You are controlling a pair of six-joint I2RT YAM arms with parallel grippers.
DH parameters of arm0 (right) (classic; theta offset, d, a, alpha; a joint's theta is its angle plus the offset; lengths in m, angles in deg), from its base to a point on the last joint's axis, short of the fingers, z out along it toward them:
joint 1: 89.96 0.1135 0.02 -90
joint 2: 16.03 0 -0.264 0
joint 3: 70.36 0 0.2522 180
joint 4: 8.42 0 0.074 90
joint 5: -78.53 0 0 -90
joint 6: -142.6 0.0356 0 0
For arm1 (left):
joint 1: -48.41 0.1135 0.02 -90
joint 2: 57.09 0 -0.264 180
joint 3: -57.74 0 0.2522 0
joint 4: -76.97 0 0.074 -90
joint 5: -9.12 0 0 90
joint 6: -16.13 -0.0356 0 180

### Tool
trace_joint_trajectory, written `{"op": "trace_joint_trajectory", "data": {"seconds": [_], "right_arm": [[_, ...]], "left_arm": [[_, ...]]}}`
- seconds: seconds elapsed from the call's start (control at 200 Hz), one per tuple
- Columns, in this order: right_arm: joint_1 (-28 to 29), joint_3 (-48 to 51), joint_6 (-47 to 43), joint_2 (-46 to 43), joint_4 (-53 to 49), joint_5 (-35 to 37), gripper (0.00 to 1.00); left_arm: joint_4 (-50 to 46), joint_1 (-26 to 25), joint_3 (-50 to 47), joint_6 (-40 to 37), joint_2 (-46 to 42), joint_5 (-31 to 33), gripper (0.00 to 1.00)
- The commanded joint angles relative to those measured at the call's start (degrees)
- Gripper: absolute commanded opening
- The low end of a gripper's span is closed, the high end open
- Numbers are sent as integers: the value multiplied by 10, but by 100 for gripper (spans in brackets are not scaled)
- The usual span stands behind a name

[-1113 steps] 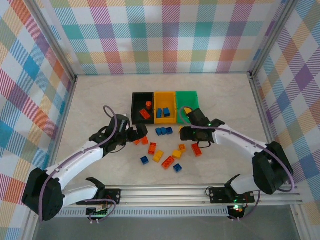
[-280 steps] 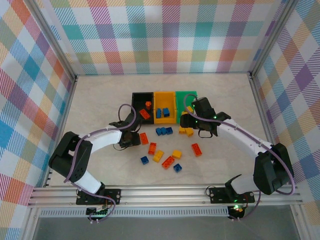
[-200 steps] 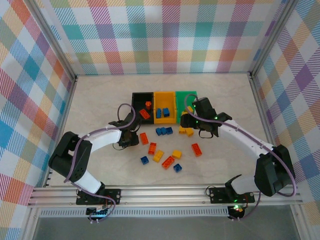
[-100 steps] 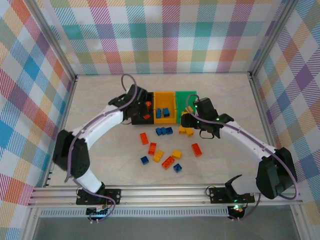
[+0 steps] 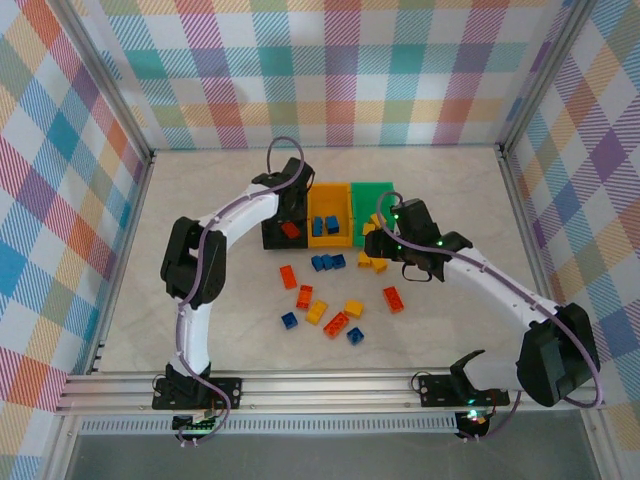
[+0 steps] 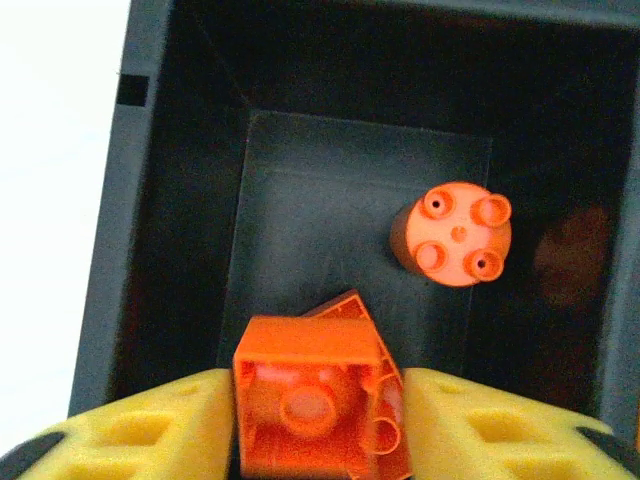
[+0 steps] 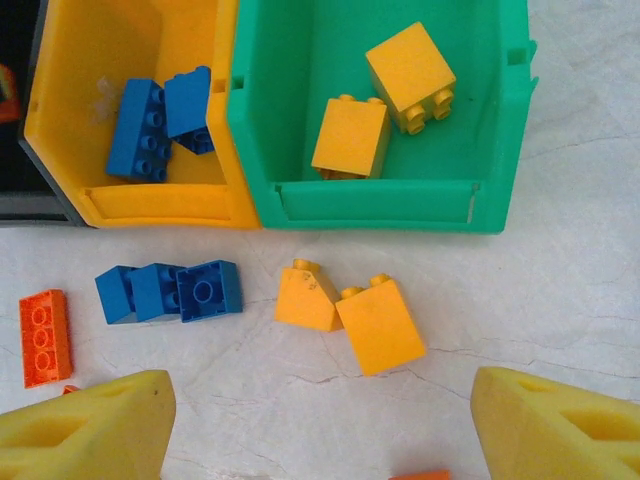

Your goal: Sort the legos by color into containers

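My left gripper (image 5: 292, 212) hangs over the black container (image 5: 270, 238). In the left wrist view its jaws (image 6: 320, 405) stand open round a square orange lego (image 6: 310, 395), hollow side up, with a small gap on its right side. Below it lie another orange lego (image 6: 392, 420) and a round orange one (image 6: 456, 235). My right gripper (image 5: 373, 243) is open above two yellow legos (image 7: 350, 310) on the table, in front of the green container (image 7: 380, 205), which holds two yellow legos (image 7: 380, 100). The yellow-orange container (image 7: 160, 205) holds blue legos (image 7: 155, 125).
Several loose legos lie on the table in front of the bins: a blue cluster (image 5: 327, 262), orange ones (image 5: 289, 277) (image 5: 392, 298) (image 5: 337, 323), yellow ones (image 5: 316, 312) (image 5: 354, 308) and blue ones (image 5: 289, 320) (image 5: 355, 335). Checked walls close the table in on three sides.
My left arm has swung from the table up over the black container with an orange lego, and its jaws have just parted. The right gripper has risen and shifted a little sideways.
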Motion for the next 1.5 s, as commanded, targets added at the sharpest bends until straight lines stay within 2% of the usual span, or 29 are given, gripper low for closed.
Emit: {"op": "trace_joint_trajectory", "data": {"seconds": [0.0, 0.215, 0.335, 0.54, 0.67, 0.8, 0.98, 1.15, 1.33, 1.495], "right_arm": [[-5, 6, 6, -18, 1, 1, 79], [-5, 4, 4, -30, -4, 3, 80], [-6, 8, 6, -35, -7, 0, 80], [-6, 22, 14, -45, -1, 0, 81], [-6, 30, 21, -49, 6, -5, 80], [-6, 30, 27, -48, 6, -9, 80], [-6, 28, 23, -55, -6, -2, 80], [-6, 28, 21, -57, -6, -1, 80], [-6, 30, 23, -55, -3, -3, 80], [-6, 32, 20, -56, -1, -1, 80]], "left_arm": [[-20, -3, 20, 1, -12, 9, 59], [4, -28, -31, 8, -102, -20, 71], [43, -45, -119, 23, -187, -59, 80], [116, -65, -306, 76, -303, -135, 88], [186, -66, -403, 114, -326, -167, 91], [224, -66, -430, 127, -295, -167, 91], [207, -66, -422, 127, -236, -126, 82], [203, -66, -419, 120, -185, -120, 72], [184, -67, -403, 104, -160, -115, 49], [162, -67, -402, 85, -163, -121, 41]]}}
